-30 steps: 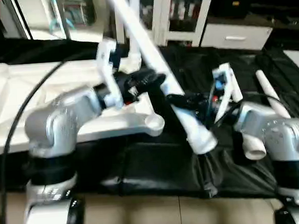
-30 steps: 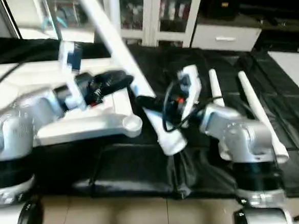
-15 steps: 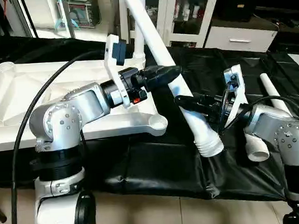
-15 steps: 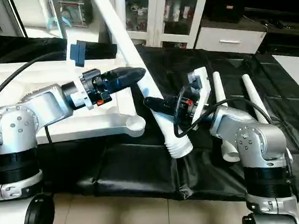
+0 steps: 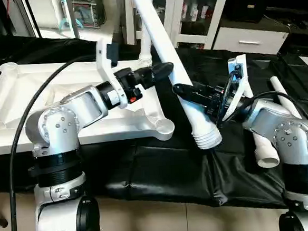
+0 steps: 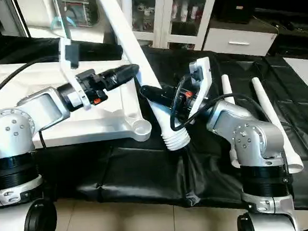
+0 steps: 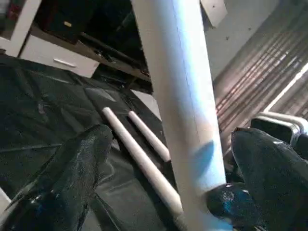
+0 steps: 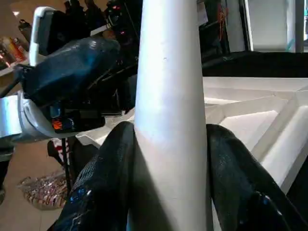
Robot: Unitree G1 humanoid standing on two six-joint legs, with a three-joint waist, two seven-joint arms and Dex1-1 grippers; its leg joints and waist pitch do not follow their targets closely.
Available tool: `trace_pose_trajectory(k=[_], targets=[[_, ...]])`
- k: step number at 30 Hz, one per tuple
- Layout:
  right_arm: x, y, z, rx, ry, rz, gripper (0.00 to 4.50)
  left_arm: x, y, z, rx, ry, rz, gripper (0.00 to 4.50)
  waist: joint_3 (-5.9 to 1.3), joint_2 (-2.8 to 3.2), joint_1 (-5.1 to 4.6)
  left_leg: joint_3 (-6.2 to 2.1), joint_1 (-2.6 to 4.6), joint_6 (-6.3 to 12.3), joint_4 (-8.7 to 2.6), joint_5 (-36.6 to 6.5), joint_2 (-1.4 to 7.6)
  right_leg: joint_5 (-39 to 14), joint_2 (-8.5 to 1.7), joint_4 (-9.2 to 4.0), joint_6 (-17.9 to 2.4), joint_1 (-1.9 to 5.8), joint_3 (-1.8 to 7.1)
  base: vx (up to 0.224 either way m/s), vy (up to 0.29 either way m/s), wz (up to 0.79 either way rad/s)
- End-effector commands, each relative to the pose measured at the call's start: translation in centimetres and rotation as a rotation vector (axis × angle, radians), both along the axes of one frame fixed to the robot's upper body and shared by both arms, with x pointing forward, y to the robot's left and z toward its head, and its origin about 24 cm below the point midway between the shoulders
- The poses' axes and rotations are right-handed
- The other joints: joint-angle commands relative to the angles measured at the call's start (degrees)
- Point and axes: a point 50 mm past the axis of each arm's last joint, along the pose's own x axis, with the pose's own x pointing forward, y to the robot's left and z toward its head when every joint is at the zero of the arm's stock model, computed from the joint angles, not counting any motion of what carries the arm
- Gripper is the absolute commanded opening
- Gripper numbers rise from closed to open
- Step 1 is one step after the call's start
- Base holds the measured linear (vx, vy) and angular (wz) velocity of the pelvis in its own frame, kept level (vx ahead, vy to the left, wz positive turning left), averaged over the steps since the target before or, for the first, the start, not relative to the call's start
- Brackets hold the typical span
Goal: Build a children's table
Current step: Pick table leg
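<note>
Your worktop (image 5: 163,170) wears black sheeting; a glass-doored cabinet (image 5: 199,12) stands behind. Right gripper (image 8: 166,159) clamps the tilted leg (image 5: 177,71) beside the upturned tabletop (image 5: 46,91); left gripper (image 7: 166,159) is spread around it. No readable writing.

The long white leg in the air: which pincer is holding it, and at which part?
The right pincer is shut on the leg low on the tube, just above its ribbed threaded end. The left pincer is open around the tube higher up, not gripping.
</note>
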Motion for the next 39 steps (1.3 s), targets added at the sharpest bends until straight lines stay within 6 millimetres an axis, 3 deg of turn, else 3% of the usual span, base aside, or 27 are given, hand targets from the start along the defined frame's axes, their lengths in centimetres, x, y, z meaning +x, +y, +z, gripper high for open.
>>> trace_pose_trajectory(k=[1,11,14,16,39], targets=[[-0.5,0.1,0.5,-0.004,-0.033,0.030,1.76,-0.1,-0.3,0.6,-0.029,-0.008,-0.015,4.50,-3.99,0.08,-0.06,0.04,0.51,-1.86,-4.03,-7.3,0.63,-8.1,-2.42,-3.99,-8.3,3.32,2.11,0.000,0.000,0.00],[-1.8,1.3,-0.5,-0.045,-0.006,0.145,1.76,-0.3,-1.8,0.8,-0.054,-0.002,-0.078,4.50,-3.97,0.26,-0.02,-0.09,0.48,-1.85,-4.11,-7.7,0.70,-8.4,-2.38,-4.16,-7.7,3.31,2.11,0.000,0.000,0.00],[-1.6,1.1,-0.6,-0.045,-0.005,0.120,1.76,-0.4,-2.1,0.8,-0.072,0.019,-0.096,4.15,-3.94,0.52,-0.01,-0.06,0.57,-2.33,-4.11,-8.4,0.68,-8.8,-2.44,-4.16,-8.2,3.22,2.08,0.000,0.000,0.00],[-1.5,1.1,-0.5,-0.043,-0.005,0.116,1.76,-0.5,-2.1,0.7,-0.065,0.029,-0.102,4.02,-3.92,0.32,-0.09,-0.08,0.46,-2.28,-4.13,-8.7,0.64,-9.1,-2.41,-4.27,-8.0,3.32,2.10,0.000,0.000,0.00],[-1.2,1.4,-0.5,-0.051,-0.012,0.094,1.76,0.5,-1.4,0.3,-0.062,0.072,-0.003,2.09,-3.89,0.43,-0.09,-0.12,0.50,-2.49,-4.18,-8.7,0.63,-8.9,-2.38,-4.35,-7.6,3.27,2.07,0.000,0.000,0.00]])
